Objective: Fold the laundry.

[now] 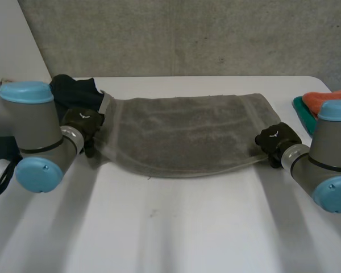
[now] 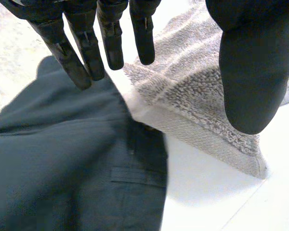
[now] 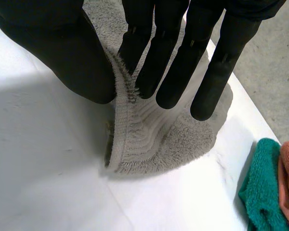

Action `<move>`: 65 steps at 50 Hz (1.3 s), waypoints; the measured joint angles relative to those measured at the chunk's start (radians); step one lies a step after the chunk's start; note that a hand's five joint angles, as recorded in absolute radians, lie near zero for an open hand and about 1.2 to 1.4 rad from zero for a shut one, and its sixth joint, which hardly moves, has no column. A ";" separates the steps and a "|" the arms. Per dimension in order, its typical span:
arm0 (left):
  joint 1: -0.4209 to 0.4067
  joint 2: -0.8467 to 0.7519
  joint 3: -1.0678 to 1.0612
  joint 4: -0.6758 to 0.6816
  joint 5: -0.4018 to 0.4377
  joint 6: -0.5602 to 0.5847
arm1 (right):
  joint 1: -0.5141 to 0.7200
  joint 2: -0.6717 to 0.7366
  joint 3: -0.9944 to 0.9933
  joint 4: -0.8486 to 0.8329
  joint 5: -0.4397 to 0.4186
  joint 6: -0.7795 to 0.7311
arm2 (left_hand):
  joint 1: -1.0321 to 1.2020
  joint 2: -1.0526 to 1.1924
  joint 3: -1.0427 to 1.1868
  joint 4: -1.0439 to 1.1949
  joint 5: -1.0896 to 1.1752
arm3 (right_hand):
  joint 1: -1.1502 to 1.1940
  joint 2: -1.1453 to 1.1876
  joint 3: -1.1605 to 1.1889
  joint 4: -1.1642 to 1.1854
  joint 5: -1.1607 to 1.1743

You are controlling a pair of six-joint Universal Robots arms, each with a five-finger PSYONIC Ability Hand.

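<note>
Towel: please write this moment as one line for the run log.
towel: spread on table | left hand: open at its left end, beside dark garment | right hand: pinching its right end

Grey arms (image 1: 37,128), light-blue caps (image 1: 25,91); left robot hand (image 1: 82,120) and right robot hand (image 1: 277,136) black.

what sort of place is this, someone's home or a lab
Probably a lab, not a home: a white table against a concrete wall, and the robot's left hand and right hand at the ends of a grey towel.
</note>
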 measured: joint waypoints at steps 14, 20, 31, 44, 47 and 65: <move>0.004 0.198 -0.269 0.005 0.089 0.007 | 0.000 -0.019 0.034 -0.001 0.014 0.004 | 0.338 0.328 0.326 0.338 0.339 | 0.000 0.000 0.000 0.000 0.000; 0.001 0.151 -0.269 0.003 0.121 0.010 | 0.008 -0.013 0.034 -0.002 0.018 0.001 | 0.258 0.253 0.259 0.260 0.267 | 0.000 0.000 0.000 0.000 0.000; -0.027 0.001 -0.101 -0.008 0.103 0.008 | 0.016 -0.009 0.046 -0.002 0.026 -0.020 | -0.021 -0.031 -0.032 -0.029 -0.034 | 0.000 0.000 0.000 0.000 0.000; -0.056 -0.165 0.158 -0.062 0.059 0.052 | 0.008 -0.015 0.062 -0.003 0.023 -0.044 | -0.018 -0.029 -0.029 -0.027 -0.025 | 0.000 0.000 0.000 0.000 0.000; -0.054 -0.203 0.219 -0.091 0.041 0.082 | 0.008 -0.015 0.063 -0.003 0.022 -0.044 | -0.017 -0.019 -0.020 -0.015 -0.005 | 0.000 0.000 0.000 0.000 0.000; -0.063 -0.236 0.346 -0.149 0.058 0.135 | 0.010 -0.018 0.068 -0.003 0.023 -0.045 | 0.325 0.322 0.322 0.331 0.331 | 0.000 0.000 0.000 0.000 0.000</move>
